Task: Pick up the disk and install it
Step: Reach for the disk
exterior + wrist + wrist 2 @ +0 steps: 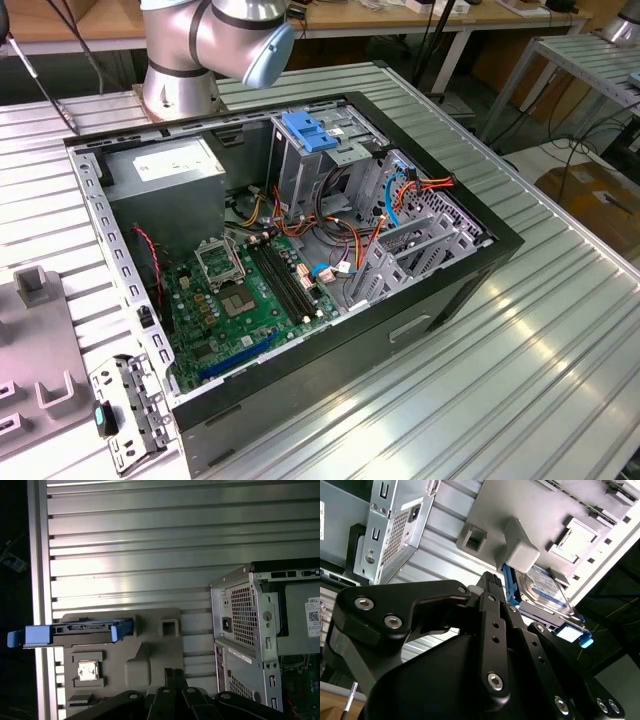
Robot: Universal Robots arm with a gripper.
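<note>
On the grey fixture point(150, 645), disk point(85, 628): standing on edge, blue rails showing.
End effector point(174, 672): narrow, fingertips together, holding nothing, near the disk.
Computer case point(450, 300): open, centre of exterior view.

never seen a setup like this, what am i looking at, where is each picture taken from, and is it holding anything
This is a robot arm standing on a ribbed metal table, with a black gripper at its end. The exterior view comes from a camera off the arm and shows an open computer case on the table. Both wrist views come from cameras riding on the arm, looking past the gripper. They show a grey tray with the disk standing on edge in it. The disk sits in the tray, not in the gripper, so it is not yet picked up.
</note>
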